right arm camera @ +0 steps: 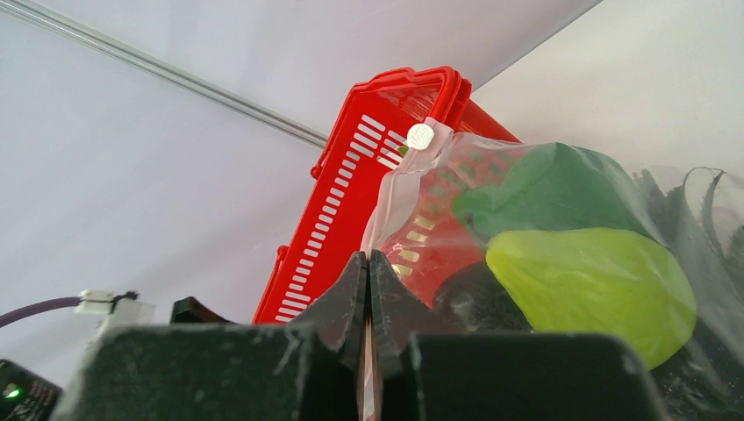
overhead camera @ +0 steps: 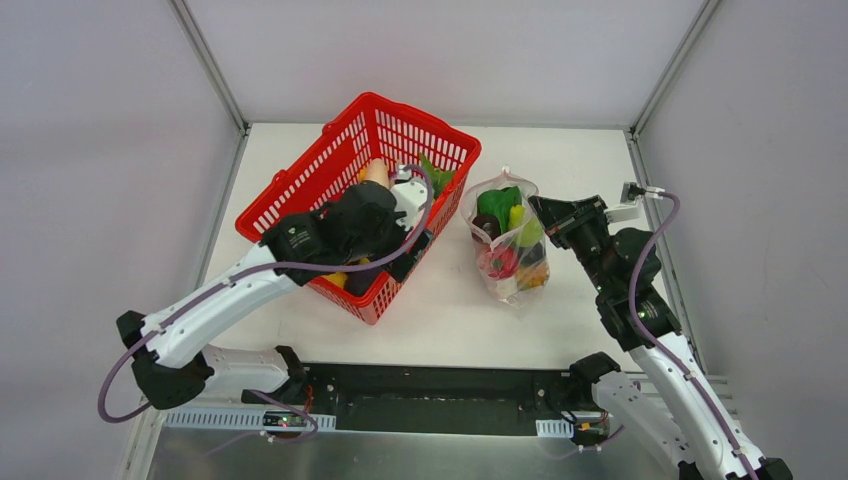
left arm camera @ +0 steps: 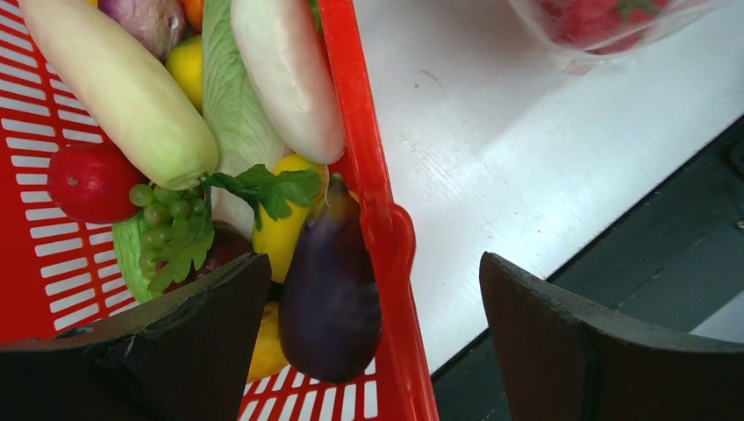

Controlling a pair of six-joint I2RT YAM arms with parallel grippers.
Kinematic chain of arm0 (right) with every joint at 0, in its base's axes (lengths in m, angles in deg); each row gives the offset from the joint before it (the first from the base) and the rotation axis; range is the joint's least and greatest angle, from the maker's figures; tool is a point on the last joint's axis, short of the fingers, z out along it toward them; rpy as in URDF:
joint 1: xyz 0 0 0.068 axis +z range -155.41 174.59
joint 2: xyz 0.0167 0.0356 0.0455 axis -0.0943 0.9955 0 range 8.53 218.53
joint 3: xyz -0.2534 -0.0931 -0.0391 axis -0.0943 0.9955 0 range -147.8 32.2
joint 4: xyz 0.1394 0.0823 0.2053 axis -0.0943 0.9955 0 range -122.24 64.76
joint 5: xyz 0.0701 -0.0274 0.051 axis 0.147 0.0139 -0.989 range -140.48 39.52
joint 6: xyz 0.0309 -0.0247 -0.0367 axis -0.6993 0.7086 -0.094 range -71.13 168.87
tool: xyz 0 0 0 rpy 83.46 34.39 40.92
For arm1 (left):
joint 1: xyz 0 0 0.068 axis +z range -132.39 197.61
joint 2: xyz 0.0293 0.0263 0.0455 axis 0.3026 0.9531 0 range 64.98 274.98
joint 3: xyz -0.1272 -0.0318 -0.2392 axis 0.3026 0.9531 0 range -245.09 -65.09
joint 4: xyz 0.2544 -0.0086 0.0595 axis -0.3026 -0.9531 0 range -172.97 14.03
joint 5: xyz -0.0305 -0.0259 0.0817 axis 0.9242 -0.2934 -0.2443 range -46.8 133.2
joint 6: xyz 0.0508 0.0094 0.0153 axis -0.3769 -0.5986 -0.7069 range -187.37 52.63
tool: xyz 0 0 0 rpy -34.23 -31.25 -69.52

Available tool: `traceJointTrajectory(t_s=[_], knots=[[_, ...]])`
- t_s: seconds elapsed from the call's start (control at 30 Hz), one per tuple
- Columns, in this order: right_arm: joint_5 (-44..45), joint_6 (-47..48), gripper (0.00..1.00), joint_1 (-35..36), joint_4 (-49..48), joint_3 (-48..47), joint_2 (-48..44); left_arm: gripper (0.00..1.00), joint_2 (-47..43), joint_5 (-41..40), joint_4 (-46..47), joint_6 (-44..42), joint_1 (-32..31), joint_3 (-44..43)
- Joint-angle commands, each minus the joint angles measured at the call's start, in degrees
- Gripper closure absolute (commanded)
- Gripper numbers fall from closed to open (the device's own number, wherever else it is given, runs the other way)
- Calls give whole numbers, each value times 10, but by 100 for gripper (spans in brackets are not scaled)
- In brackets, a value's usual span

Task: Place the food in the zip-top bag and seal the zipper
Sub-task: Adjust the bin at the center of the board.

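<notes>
The clear zip-top bag [overhead camera: 508,245] lies right of the basket with green, yellow, red and dark food inside. My right gripper [overhead camera: 541,214] is shut on its mouth edge; in the right wrist view the gripper [right arm camera: 368,263] pinches the zipper strip [right arm camera: 392,193] below a white slider [right arm camera: 420,136]. My left gripper [overhead camera: 405,252] hangs open over the basket's near right corner. In the left wrist view its jaws [left arm camera: 373,263] straddle the dark purple eggplant [left arm camera: 329,285] and the rim without touching. White radishes [left arm camera: 123,88], a red fruit [left arm camera: 88,180] and a yellow piece [left arm camera: 279,232] lie beside it.
The red mesh basket [overhead camera: 300,180] sits left of centre, its rim [left arm camera: 373,184] running between my left fingers. Green grapes with leaves [left arm camera: 167,215] lie in it. The table's dark front edge [left arm camera: 632,263] is close on the right. Walls enclose the table on three sides.
</notes>
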Motion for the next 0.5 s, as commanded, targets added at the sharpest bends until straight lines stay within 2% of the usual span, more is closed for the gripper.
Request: traceJointTrajectory(t_s=[0.0, 0.17, 0.3, 0.47], knots=[[4, 8, 100, 2, -33, -16, -4, 10, 48, -53, -36, -9, 3, -32], [7, 13, 100, 2, -28, -19, -7, 11, 55, -109, -24, -2, 3, -23], [8, 15, 100, 2, -28, -17, -8, 7, 33, -163, 10, 16, 4, 4], [10, 19, 100, 2, -24, -15, -11, 1, -23, -103, 58, 49, 43, 33]])
